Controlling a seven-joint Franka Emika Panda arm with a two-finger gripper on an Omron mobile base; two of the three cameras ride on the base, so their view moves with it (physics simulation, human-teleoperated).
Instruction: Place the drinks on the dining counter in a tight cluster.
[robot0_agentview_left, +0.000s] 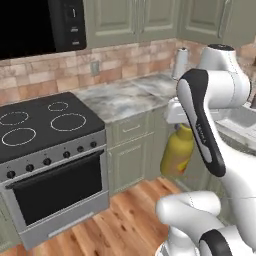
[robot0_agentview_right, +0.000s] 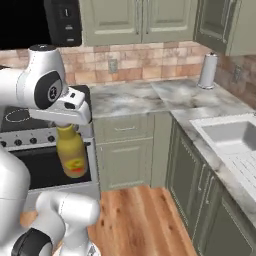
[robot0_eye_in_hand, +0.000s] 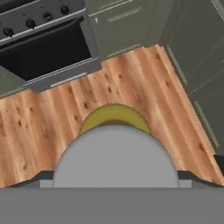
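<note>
Gripper: the hand hangs in mid-air in front of the oven, pointing down; its fingertips are hidden by the bottle's top, and the jaws stand wide, clamped on the neck of the yellow bottle.
Yellow bottle: the tall yellow bottle hangs upright below the hand, clear of the floor and of any counter; from the left base camera its body shows beside the arm, in front of the green cabinet doors.
Cap: in the hand camera the round grey cap sits low in the middle, with a rim of the yellow shoulder showing beyond it.
Floor: wooden plank floor lies well below the bottle.
Stove: a black cooktop with white ring marks sits on the left, with a row of knobs and a dark oven door under it.
Microwave: a black microwave hangs over the stove.
Worktop: the marble kitchen worktop runs right of the stove and turns the corner toward the near right.
Sink: a white sink is set in the worktop on the right.
Paper towel: a white roll stands upright in the far corner of the worktop.
Cabinets: grey-green cabinets run below the worktop, and matching ones hang above it.
Wall: brick-pattern tiles back the worktop.
</note>
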